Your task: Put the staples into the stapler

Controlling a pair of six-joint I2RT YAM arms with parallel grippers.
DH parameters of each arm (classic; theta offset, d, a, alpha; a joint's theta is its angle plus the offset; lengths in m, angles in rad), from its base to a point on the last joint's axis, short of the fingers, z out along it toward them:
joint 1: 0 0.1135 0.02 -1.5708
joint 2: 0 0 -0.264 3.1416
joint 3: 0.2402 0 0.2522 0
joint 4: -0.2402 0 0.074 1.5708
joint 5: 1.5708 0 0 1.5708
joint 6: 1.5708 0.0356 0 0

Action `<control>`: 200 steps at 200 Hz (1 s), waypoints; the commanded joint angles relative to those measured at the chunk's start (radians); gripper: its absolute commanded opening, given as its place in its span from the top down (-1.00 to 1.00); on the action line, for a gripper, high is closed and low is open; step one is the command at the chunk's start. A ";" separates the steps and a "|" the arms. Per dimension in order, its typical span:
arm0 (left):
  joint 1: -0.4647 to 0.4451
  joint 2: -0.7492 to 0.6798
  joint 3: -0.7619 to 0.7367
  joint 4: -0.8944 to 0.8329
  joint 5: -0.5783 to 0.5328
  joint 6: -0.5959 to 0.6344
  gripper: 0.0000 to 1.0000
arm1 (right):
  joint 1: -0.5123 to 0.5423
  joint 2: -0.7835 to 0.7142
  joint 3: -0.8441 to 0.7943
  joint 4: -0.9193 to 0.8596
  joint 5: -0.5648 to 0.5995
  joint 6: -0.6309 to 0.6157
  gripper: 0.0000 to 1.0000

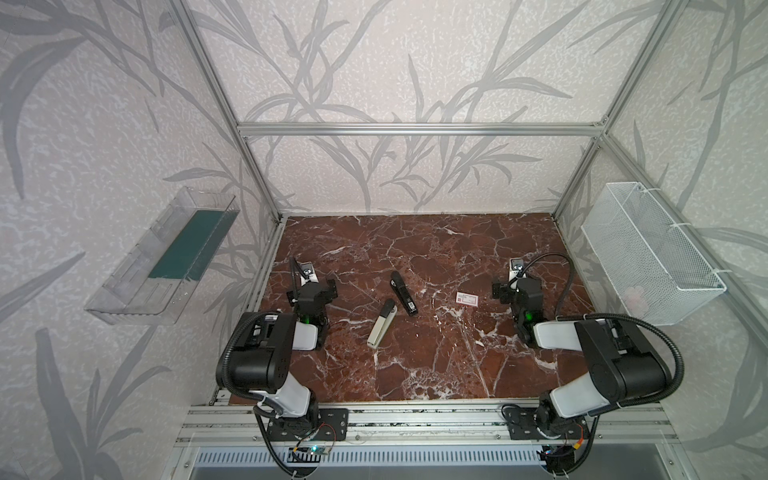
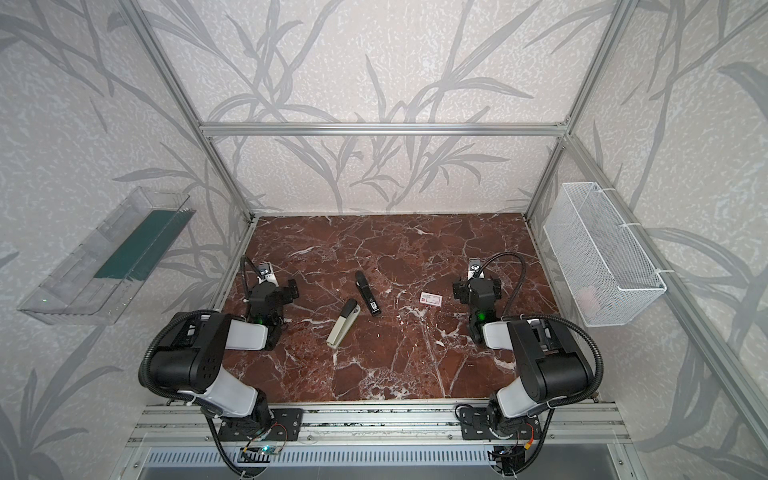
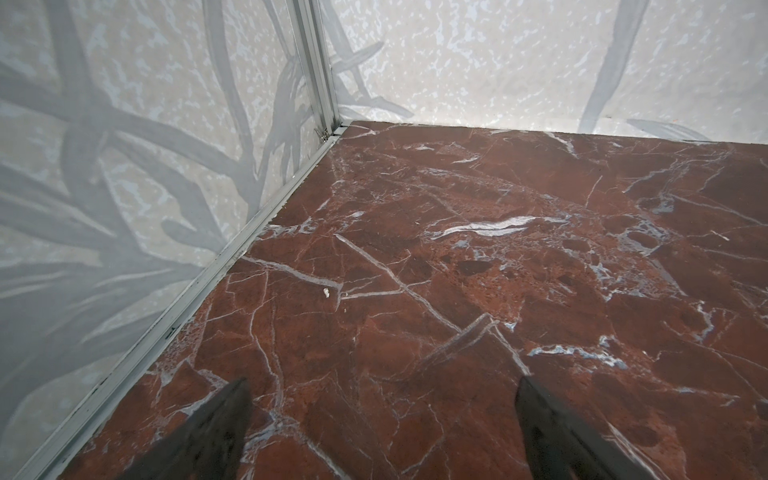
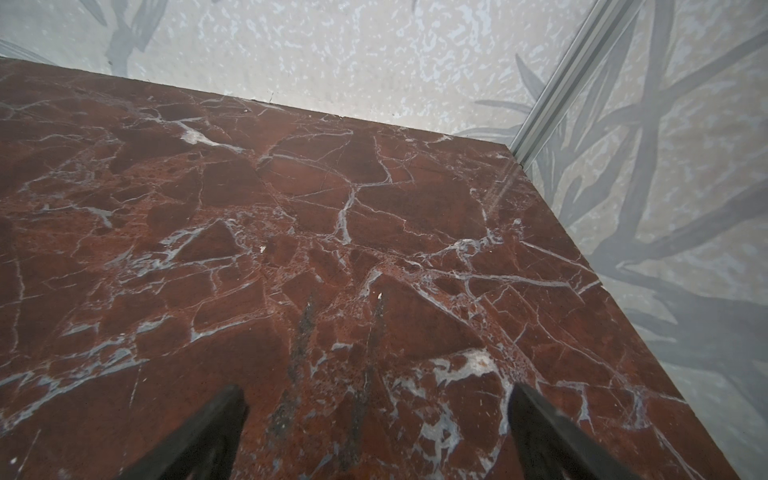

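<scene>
presently left gripper and right gripper both stand wide open and empty, with bare marble between the fingers. in both top views the black stapler lies mid-table, well apart at the left gripper's 3 o'clock; the white box lies near the right gripper's 9 o'clock, staples unseen. i judge the stapler rigid, smooth, fairly heavy: grip its narrow sides mid-length. the staples i judge light and brittle.
</scene>
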State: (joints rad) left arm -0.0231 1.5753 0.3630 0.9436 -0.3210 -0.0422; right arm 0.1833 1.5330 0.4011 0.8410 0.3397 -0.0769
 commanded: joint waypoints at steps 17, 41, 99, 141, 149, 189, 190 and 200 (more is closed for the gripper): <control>-0.003 -0.159 0.158 -0.362 -0.030 -0.007 -0.98 | 0.031 -0.203 0.121 -0.235 -0.009 -0.006 -0.98; 0.001 -0.233 0.245 -0.542 -0.012 -0.102 -0.98 | 0.025 -0.299 0.219 -0.411 -0.120 0.137 -0.98; 0.032 -0.349 0.320 -0.773 0.385 -0.533 -0.97 | -0.070 -0.290 0.328 -0.597 -0.629 0.679 -0.57; -0.002 -0.391 0.274 -0.944 0.613 -0.596 -0.52 | 0.092 -0.167 0.572 -1.029 -0.634 0.504 0.07; -0.014 -0.409 0.242 -0.944 0.614 -0.616 -0.45 | 0.125 -0.135 0.601 -1.074 -0.620 0.485 0.07; -0.079 -0.449 0.146 -0.950 0.587 -0.662 -0.27 | 0.298 0.048 0.752 -1.211 -0.522 0.430 0.09; -0.079 -0.448 0.146 -0.953 0.587 -0.661 -0.26 | 0.307 0.059 0.767 -1.222 -0.515 0.427 0.09; -0.084 -0.437 0.150 -0.968 0.586 -0.657 -0.23 | 0.346 0.115 0.831 -1.271 -0.487 0.411 0.10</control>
State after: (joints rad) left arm -0.0914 1.1385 0.5133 0.0269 0.2481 -0.6662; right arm 0.4469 1.5414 1.1152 -0.2417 -0.2165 0.3946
